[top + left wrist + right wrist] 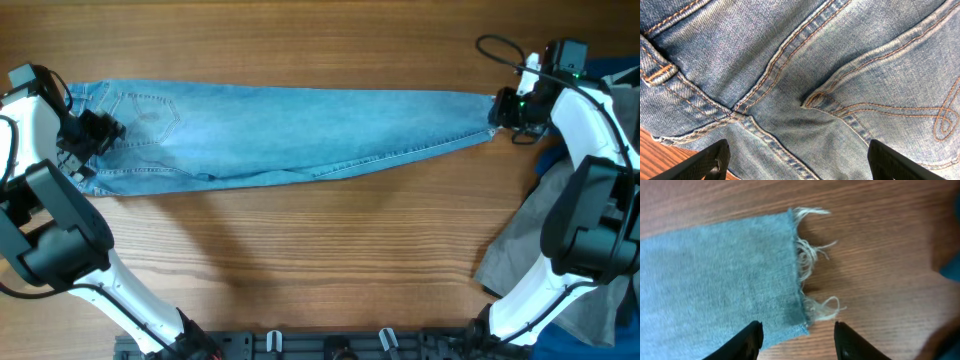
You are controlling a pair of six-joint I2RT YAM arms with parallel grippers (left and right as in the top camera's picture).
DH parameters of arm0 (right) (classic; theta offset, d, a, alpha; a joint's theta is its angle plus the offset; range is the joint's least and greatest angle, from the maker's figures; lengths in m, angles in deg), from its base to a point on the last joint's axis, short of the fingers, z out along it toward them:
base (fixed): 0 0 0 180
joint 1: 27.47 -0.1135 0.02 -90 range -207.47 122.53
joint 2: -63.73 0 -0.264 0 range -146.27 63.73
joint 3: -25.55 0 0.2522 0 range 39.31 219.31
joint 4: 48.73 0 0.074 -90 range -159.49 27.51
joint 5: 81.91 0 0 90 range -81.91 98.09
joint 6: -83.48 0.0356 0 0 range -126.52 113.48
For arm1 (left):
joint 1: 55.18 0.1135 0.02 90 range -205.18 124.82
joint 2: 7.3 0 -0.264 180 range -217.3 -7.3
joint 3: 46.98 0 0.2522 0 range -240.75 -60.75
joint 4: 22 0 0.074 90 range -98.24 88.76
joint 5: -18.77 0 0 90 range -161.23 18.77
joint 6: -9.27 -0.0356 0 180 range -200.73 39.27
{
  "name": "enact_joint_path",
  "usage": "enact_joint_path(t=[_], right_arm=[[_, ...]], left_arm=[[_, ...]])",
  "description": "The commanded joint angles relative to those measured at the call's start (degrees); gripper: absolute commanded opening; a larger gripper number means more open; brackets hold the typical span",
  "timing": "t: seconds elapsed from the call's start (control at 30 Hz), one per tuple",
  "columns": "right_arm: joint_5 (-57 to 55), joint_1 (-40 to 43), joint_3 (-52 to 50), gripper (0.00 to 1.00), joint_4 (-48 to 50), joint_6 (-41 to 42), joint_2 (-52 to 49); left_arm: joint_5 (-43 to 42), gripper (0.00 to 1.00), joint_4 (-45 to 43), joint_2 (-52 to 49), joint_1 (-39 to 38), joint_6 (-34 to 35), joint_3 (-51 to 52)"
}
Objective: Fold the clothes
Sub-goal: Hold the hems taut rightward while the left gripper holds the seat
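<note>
Overhead, where are the jeans (300, 130)?
Stretched flat across the wooden table (300, 260), waist to the left, hem to the right. The left gripper (95, 135) is at the waist end and the right gripper (497, 112) at the hem. A grey garment (520, 250) lies at the right edge under the right arm, and a dark blue garment (610, 72) is in the far right corner.

Left wrist?
Denim fills the view: a belt loop (660, 75), the centre seam and a stitched back pocket (890, 95). The fingers (705, 162) stand wide apart above the cloth, holding nothing.

Right wrist?
The frayed hem (810, 270) lies flat on the wood, its corner between the fingertips (747, 340). The jaws are partly spread, not pinching it.
</note>
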Motion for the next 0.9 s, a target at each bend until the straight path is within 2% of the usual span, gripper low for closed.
enact_joint_path(t=[0.0,0.27,0.3,0.37,0.5,0.57,0.6,0.63,0.67,0.87], right_arm=[[1.9,0.0,-2.5,0.57,2.3,-6.8,-1.3],[7.7,0.0,-5.5,0.56,10.3,-6.8,-1.3],[7.9,0.0,-5.9,0.53,10.9,-6.8,-1.3],[7.8,0.0,-6.0,0.39,10.9,-6.8,-1.3],[7.8,0.0,-6.0,0.39,10.3,-6.8,-1.3],[7.8,0.0,-6.0,0.34,10.0,-6.8,-1.3],[7.8,0.0,-6.0,0.26,9.9,-6.7,-1.3],[7.8,0.0,-6.0,0.11,9.9,-6.7,-1.3],[7.8,0.0,-6.0,0.04,9.8,-6.4,-1.3],[7.8,0.0,-3.0,0.04,4.7,0.9,0.6]], left_arm=[[-0.9,0.89,0.1,1.0,0.4,-0.5,0.5],[-0.9,0.89,0.1,1.0,0.4,-0.5,0.5],[-0.9,0.88,0.1,1.0,0.4,-0.5,0.5],[-0.9,0.88,0.1,1.0,0.4,-0.5,0.5],[-0.9,0.89,0.1,1.0,0.4,-0.5,0.5],[-0.9,0.89,0.1,1.0,0.4,-0.5,0.5],[-0.9,0.89,0.1,1.0,0.4,-0.5,0.5],[-0.9,0.89,0.1,1.0,0.4,-0.5,0.5],[-0.9,0.89,0.1,1.0,0.4,-0.5,0.5],[-0.9,0.88,0.3,1.0,0.4,-0.5,0.5]])
